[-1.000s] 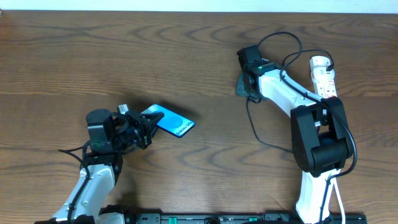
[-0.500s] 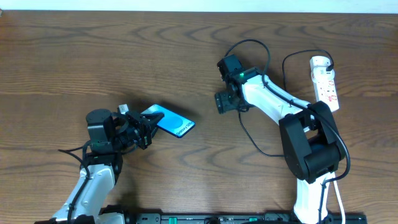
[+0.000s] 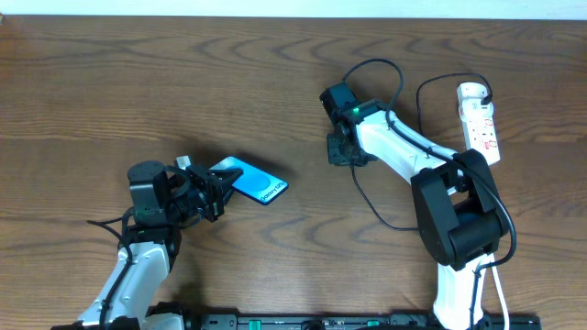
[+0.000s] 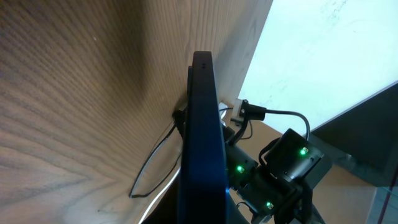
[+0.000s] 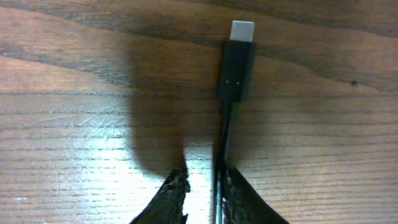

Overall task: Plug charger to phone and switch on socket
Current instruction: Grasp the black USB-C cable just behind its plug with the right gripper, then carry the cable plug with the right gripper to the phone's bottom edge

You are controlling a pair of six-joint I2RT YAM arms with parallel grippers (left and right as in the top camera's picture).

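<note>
My left gripper (image 3: 209,190) is shut on the near end of the phone (image 3: 251,180), holding its blue screen tilted up off the table. In the left wrist view the phone (image 4: 202,137) shows edge-on as a dark blue slab. The charger (image 3: 371,64), a thin black cable, loops behind my right arm. Its black plug tip (image 5: 237,71) lies flat on the wood just beyond my right gripper (image 5: 202,196). That gripper's jaws stand narrowly apart. The cable runs along the inside of the right finger (image 5: 241,198), and a gap separates it from the left finger. The white socket (image 3: 480,117) lies at the far right.
The socket's cord trails down the table beside the right arm's base (image 3: 463,229), and the charger cable lies between that base and the gripper (image 3: 341,152). In the left wrist view my right arm (image 4: 283,165) with its green lights shows beyond the phone.
My right gripper swung left from near the socket, dragging the charger along, then settled slightly back. Its jaws opened and have narrowed around the cable. The left gripper and phone stayed still.
</note>
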